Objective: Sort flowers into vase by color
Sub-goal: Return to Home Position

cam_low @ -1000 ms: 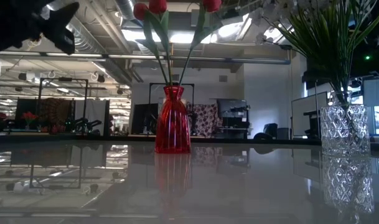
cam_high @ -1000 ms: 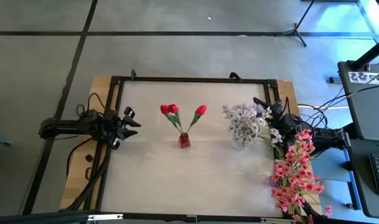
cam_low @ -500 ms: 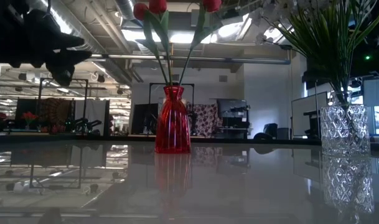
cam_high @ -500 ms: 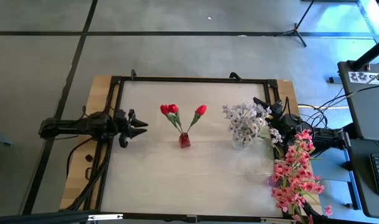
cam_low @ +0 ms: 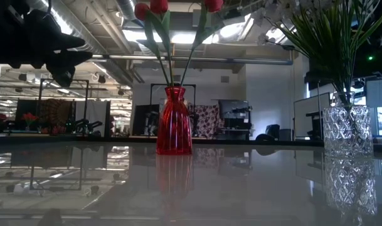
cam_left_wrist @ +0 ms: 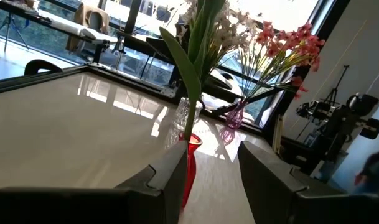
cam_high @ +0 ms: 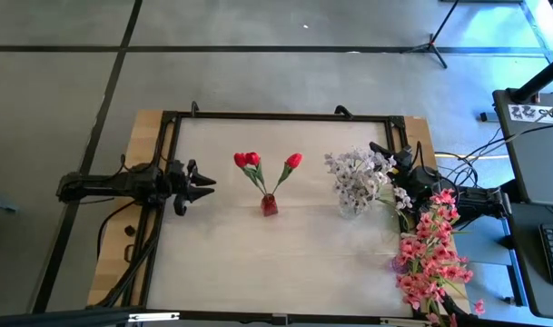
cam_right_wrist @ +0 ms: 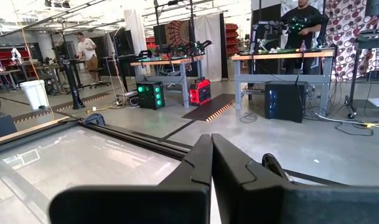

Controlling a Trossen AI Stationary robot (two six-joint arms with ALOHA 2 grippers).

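Three red tulips [cam_high: 258, 162] stand in a small red vase [cam_high: 270, 205] near the table's middle, also in the low view [cam_low: 174, 122]. Whitish sprigs [cam_high: 358, 177] fill a clear cut-glass vase [cam_low: 346, 129]. Pink sprays [cam_high: 432, 250] stand in a pinkish vase [cam_left_wrist: 233, 117] at the table's right edge. My left gripper [cam_high: 203, 186] hovers open above the table, left of the red vase, which shows between its fingers [cam_left_wrist: 208, 186]. My right gripper [cam_right_wrist: 211, 162] is shut and sits at the right edge beside the whitish sprigs [cam_high: 382, 150], touching nothing.
A black frame [cam_high: 276, 116] runs around the white table top. Bare table lies between my left gripper and the red vase and along the near side. Cables and a stand sit off the right edge [cam_high: 539, 118]. People stand in the room beyond [cam_right_wrist: 304, 25].
My left gripper moved toward the table's right, closer to the red vase, came a little lower and turned about its wrist; for the last half second it has held still. The vases and flowers have not moved.
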